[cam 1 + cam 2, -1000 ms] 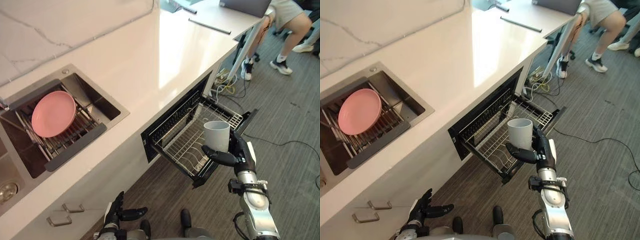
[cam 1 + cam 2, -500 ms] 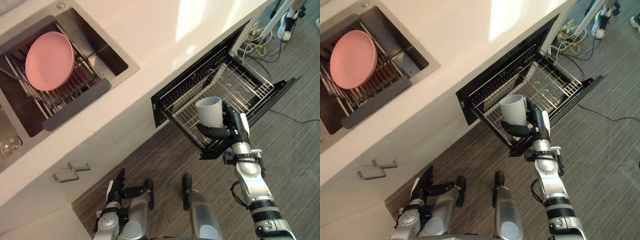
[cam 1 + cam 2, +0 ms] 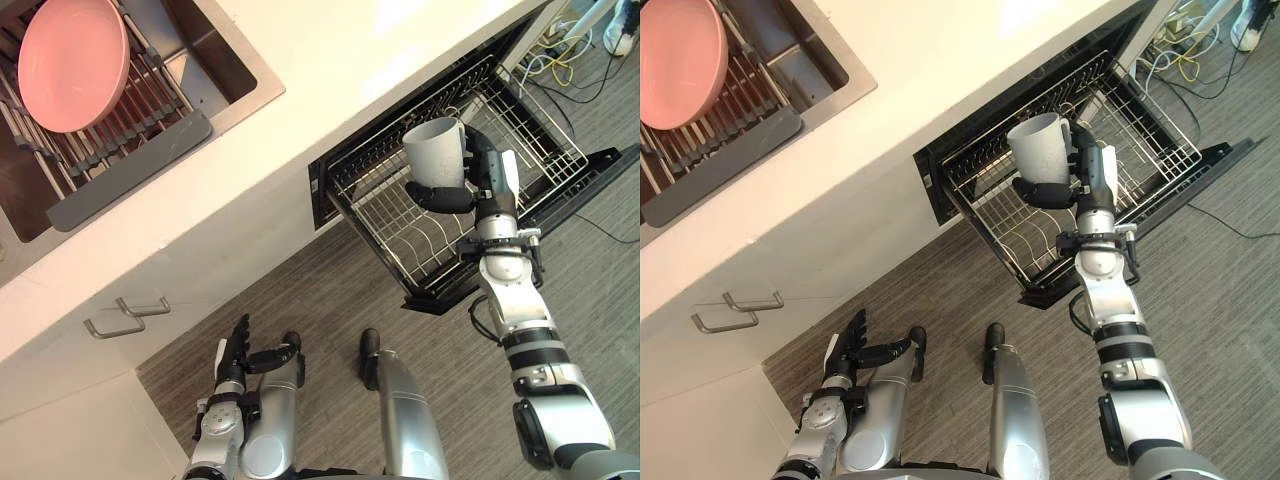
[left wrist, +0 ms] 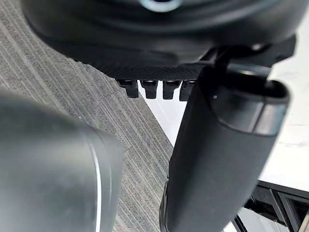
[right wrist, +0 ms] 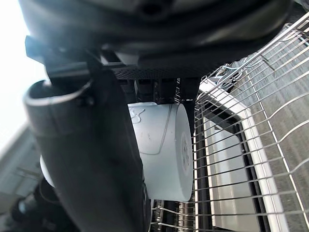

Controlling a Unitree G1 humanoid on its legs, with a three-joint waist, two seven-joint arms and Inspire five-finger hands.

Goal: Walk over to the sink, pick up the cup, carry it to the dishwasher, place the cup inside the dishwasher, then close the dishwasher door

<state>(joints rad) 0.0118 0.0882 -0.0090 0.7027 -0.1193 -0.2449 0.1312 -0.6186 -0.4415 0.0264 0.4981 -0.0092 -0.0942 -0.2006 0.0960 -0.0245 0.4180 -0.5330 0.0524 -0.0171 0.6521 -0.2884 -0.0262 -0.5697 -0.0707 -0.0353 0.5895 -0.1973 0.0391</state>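
Right robot hand (image 3: 480,172) clasps white cup (image 3: 434,152) upright, hand at cup's 3 o'clock; dishwasher rack (image 3: 405,238) beneath. Left robot hand (image 3: 236,358) relaxed.

You see the cup (image 3: 435,150), plain pale grey, mouth up and slightly tilted, gripped in the right hand (image 3: 487,172) at the upper right of the frame, over the dishwasher's (image 3: 325,185) pulled-out wire rack (image 3: 400,240). Its door (image 3: 585,185) hangs open. The sink (image 3: 235,70) lies upper left.

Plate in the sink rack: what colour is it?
The plate is plain pink; the left eye view shows it best.
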